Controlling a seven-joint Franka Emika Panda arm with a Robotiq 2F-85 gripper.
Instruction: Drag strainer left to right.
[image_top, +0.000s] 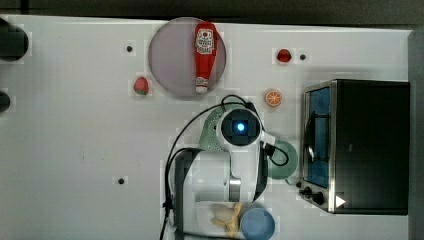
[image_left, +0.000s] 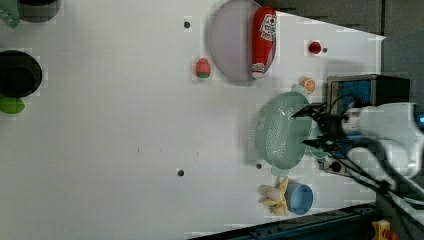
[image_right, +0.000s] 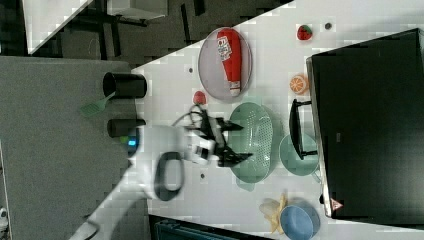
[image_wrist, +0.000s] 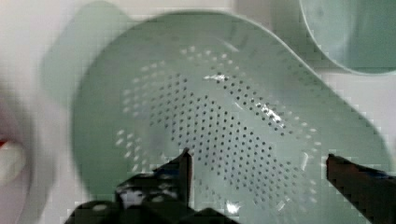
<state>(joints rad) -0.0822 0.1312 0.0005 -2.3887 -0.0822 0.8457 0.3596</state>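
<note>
Your end effector (image_wrist: 258, 161) hangs wide open over the pale mint-green perforated oval plastic strainer (image_wrist: 243, 126). It grips nothing. The strainer sits on the white table (image_left: 125, 125).

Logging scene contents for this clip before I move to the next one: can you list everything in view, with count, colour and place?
strainer: 1, pale mint green, on the white table, under the end effector
green cup: 1, mint green, between strainer and oven
plate: 1, grey, near the top view's upper edge
ketchup bottle: 1, red, lying on the plate
strawberry: 1, red, beside the plate on the top view's left
small red fruit: 1, red, above the oven in the top view
orange slice: 1, orange, between plate and oven
toaster oven: 1, black and silver, the top view's right
blue bowl: 1, blue, the top view's bottom edge
banana: 1, pale yellow, beside the bowl
black cups: 2, black, the right view's left
end effector: 1, black, open above the strainer
</note>
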